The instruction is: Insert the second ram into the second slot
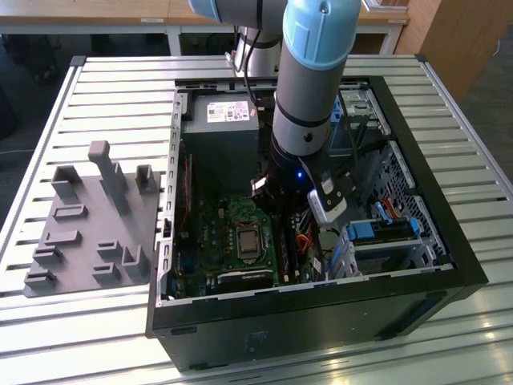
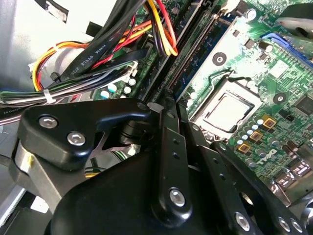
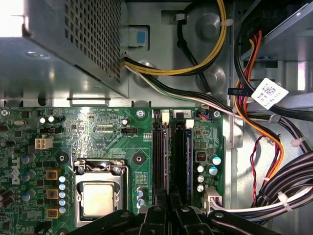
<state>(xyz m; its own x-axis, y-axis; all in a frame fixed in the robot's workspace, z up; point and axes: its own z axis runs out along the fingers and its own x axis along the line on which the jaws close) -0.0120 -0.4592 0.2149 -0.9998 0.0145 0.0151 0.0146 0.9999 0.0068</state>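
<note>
In the exterior view my gripper (image 1: 272, 204) reaches down into the open computer case (image 1: 417, 208), right over the black memory slots (image 1: 287, 253) of the green motherboard (image 1: 216, 233). In both wrist views the black fingers (image 3: 160, 199) come together at the near end of the slots. The gripper (image 3: 167, 198) (image 2: 165, 105) is shut on a thin stick seen edge-on, the second ram (image 3: 167, 156), which stands upright along a slot between two white end clips. A bluish edge (image 3: 189, 161) shows in a neighbouring slot.
The processor socket (image 3: 98, 196) lies beside the slots. Bundled cables (image 3: 254, 122) and a drive cage (image 1: 385, 233) crowd the other side. The power supply (image 1: 220, 116) fills the case's far end. A grey holder tray (image 1: 88, 224) lies on the slatted table at the exterior view's left.
</note>
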